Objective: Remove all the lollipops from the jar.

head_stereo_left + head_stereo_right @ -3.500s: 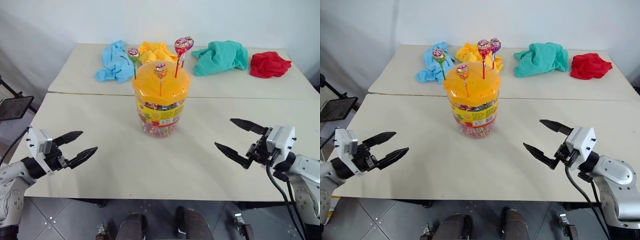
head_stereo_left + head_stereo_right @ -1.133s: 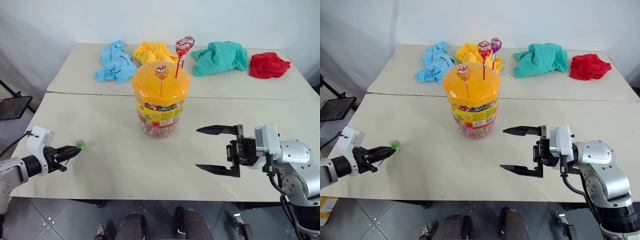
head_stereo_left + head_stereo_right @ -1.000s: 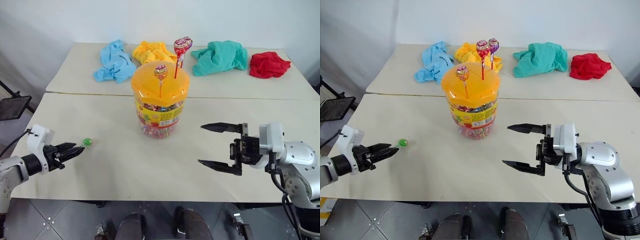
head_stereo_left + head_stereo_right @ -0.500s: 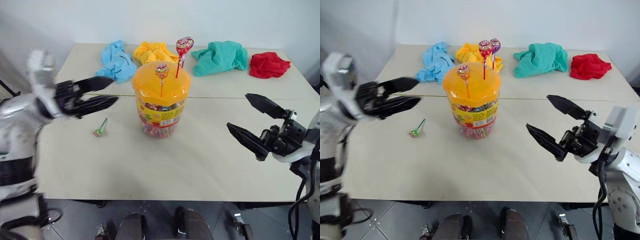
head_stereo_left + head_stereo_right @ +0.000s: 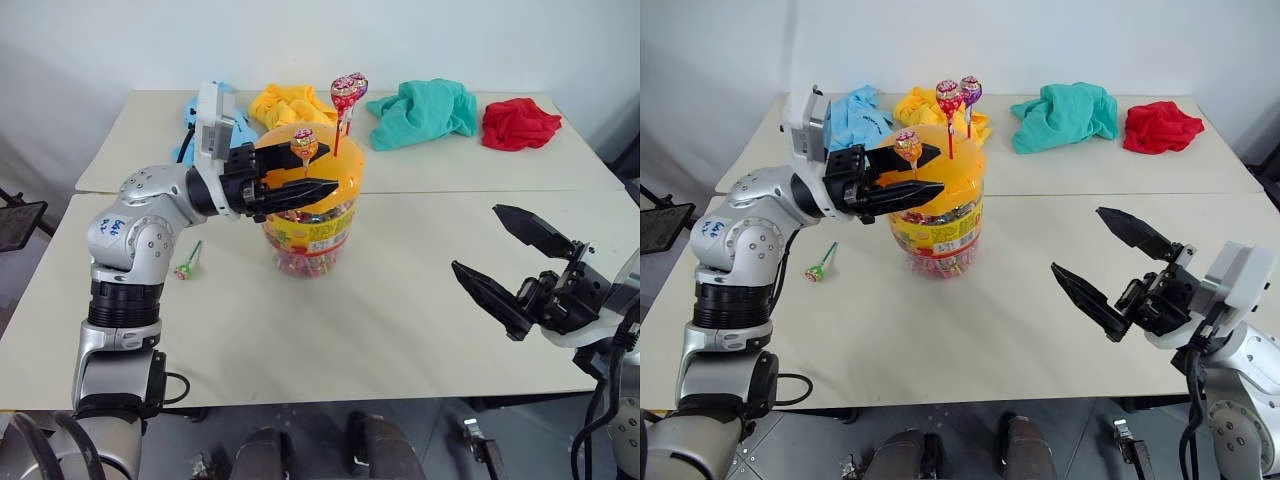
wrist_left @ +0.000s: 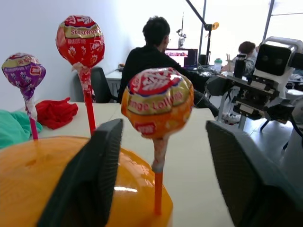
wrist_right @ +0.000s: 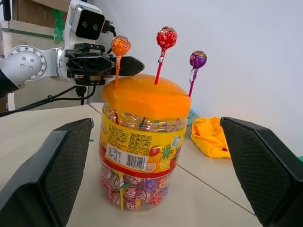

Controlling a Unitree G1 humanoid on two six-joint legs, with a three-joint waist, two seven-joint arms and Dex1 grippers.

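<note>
1. While the jar (image 5: 305, 215) stands mid-bench, three lollipops stay planted in its orange lid (image 7: 144, 97): orange-stick (image 6: 157, 106), red-stick (image 5: 343, 92) and purple-stick (image 7: 197, 60).
2. A green-stick lollipop (image 5: 186, 267) lies on the bench (image 5: 350, 320), left of the jar.
3. The left pincer (image 5: 312, 168) straddles the orange-stick lollipop, fingers apart, not gripping.
4. The right pincer (image 5: 508, 272) hovers near right, wide and empty.

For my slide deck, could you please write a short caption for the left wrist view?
Open left tool straddling the orange-stick lollipop standing in the jar lid.
</note>
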